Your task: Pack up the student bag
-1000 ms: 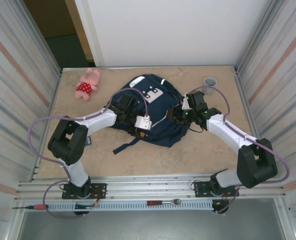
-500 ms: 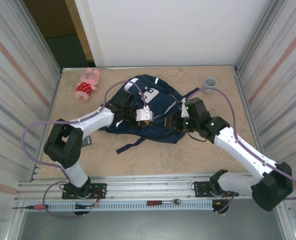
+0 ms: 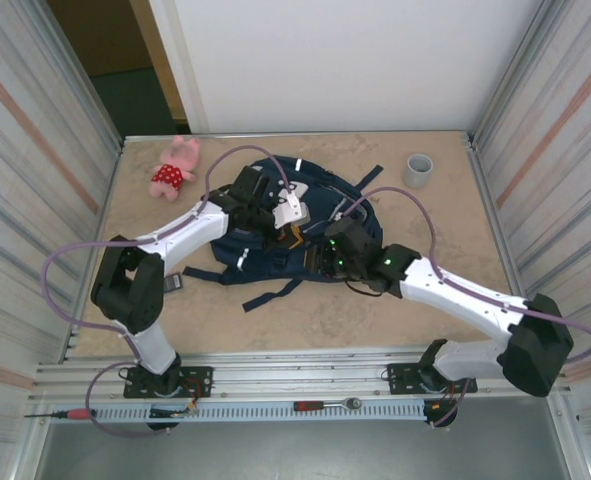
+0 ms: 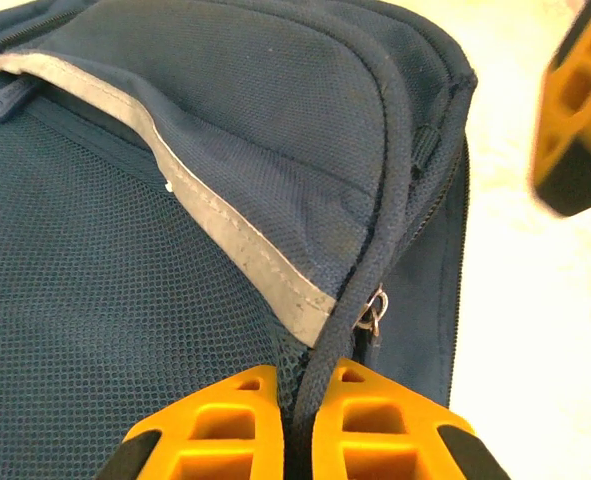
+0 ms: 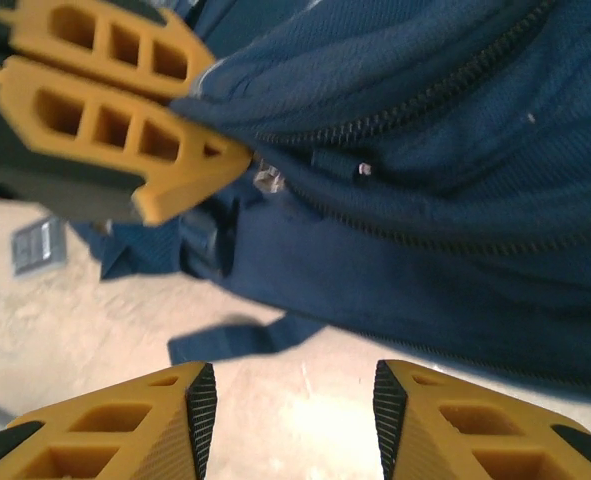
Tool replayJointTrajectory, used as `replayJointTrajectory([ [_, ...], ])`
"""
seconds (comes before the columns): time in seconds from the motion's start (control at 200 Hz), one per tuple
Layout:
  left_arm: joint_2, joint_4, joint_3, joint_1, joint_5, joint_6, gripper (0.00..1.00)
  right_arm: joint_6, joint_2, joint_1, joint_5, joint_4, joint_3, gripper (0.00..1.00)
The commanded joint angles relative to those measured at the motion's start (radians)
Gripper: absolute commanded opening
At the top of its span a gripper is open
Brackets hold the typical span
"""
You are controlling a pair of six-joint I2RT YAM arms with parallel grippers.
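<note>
Table (image 3: pixel 425 310): student bag (image 3: pixel 320 203) lies flat mid-table, a little toward the far edge. My left pincer (image 4: pixel 308 388) is clenched on the bag's piped seam. My right pincer (image 5: pixel 293 400) is released and empty, hovering at the bag's near side. Pink plush toy (image 3: pixel 175 168) sits near the far-left corner, grey cup (image 3: pixel 419 168) near the far-right corner, both outside the bag. Metal zip pull (image 4: pixel 375 312) sits just beside my left grip. Judgement: opening stage, nothing packed. Next, the right pincer should take that pull while the left anchors the fabric.

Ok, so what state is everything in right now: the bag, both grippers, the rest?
student bag: lying on the table, seam pinched.
left gripper: shut on the bag's seam.
right gripper: open, holding nothing.
pink plush toy: lying on the table, outside the bag.
grey cup: upright on the table.
</note>
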Motion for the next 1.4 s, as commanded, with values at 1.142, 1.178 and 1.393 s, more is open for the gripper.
replayJointTrajectory([
  [1.142, 0.042, -0.099, 0.101, 0.000, 0.150, -0.115, 0.00, -0.095, 0.136, -0.054, 0.164, 0.095, 0.072, 0.28],
  [1.178, 0.042, -0.099, 0.100, 0.001, 0.149, -0.116, 0.00, -0.103, 0.143, -0.048, 0.161, 0.089, 0.084, 0.30],
  [1.393, 0.047, -0.057, 0.094, 0.003, 0.155, -0.228, 0.00, -0.091, 0.100, -0.004, 0.123, 0.090, 0.063, 0.38],
])
